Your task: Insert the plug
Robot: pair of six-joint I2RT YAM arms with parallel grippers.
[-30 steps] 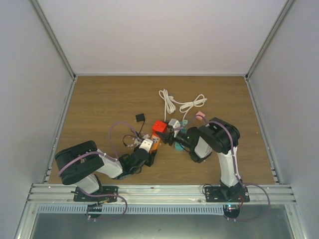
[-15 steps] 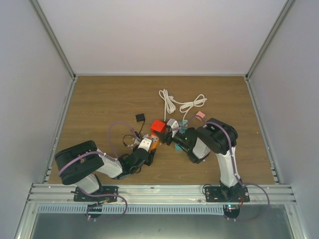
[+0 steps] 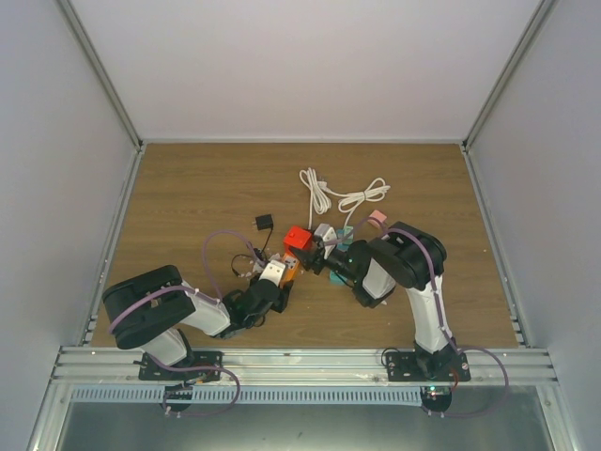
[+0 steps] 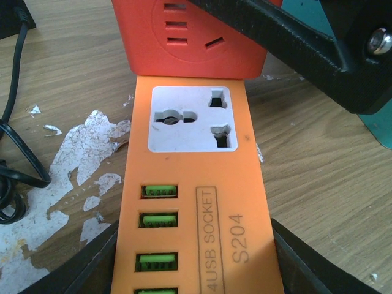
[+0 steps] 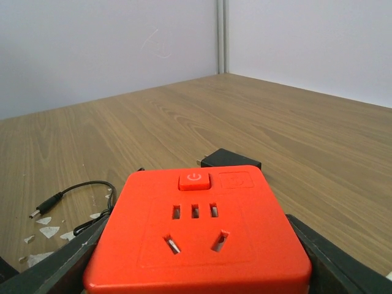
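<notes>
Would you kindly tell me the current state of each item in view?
orange power strip, gripped by the left gripper
white socket, empty
red adapter, clamped in the right gripper over the strip's far end, not in the socket
white cable, loosely coiled on the table
black plug, lying on the table, untouched

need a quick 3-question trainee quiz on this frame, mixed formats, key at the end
1. Fill in: the left gripper grips a power strip coloured ___.
2. True or false: a plug sits in the strip's white socket.
3. The red adapter is held by: A) left gripper B) right gripper C) nothing.

Key: 1 orange; 2 false, its holes are bare; 3 B.
</notes>
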